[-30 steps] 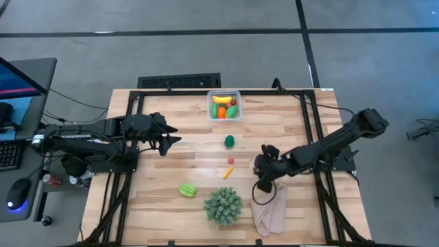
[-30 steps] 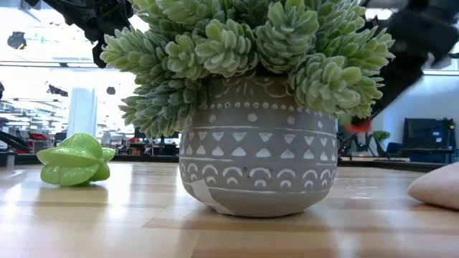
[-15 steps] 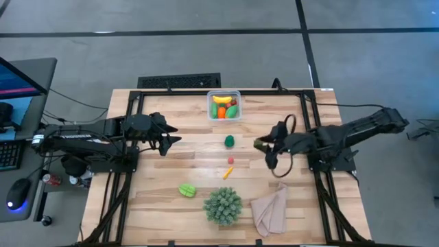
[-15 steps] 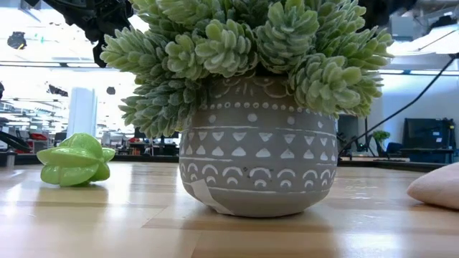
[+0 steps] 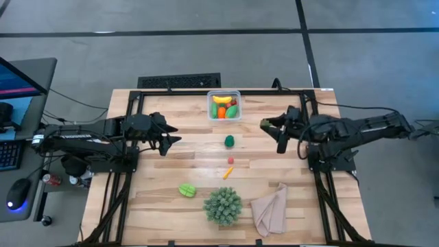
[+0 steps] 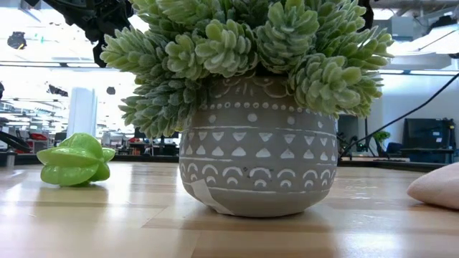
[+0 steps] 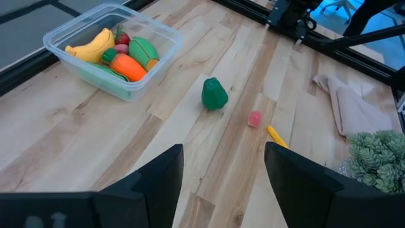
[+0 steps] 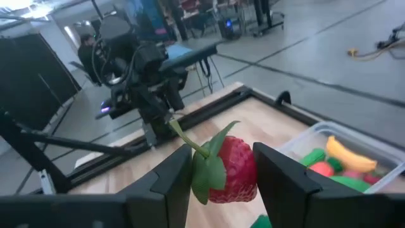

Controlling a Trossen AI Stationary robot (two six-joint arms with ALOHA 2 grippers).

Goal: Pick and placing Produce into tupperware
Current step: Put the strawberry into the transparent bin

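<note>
Wood table (image 5: 288,199) w/ a potted plant (image 5: 222,205) near its front edge, well away from both claws. Tupperware (image 5: 224,106) sits just past the right gripper (image 5: 273,131), some produce already in it. Right gripper's partly closed on a strawberry (image 8: 229,170); left gripper (image 5: 171,140) hangs open, empty.

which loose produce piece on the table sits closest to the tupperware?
The dark green piece, just below the tupperware in the high view. The red berry, yellow piece and light green star fruit lie farther away.
</note>
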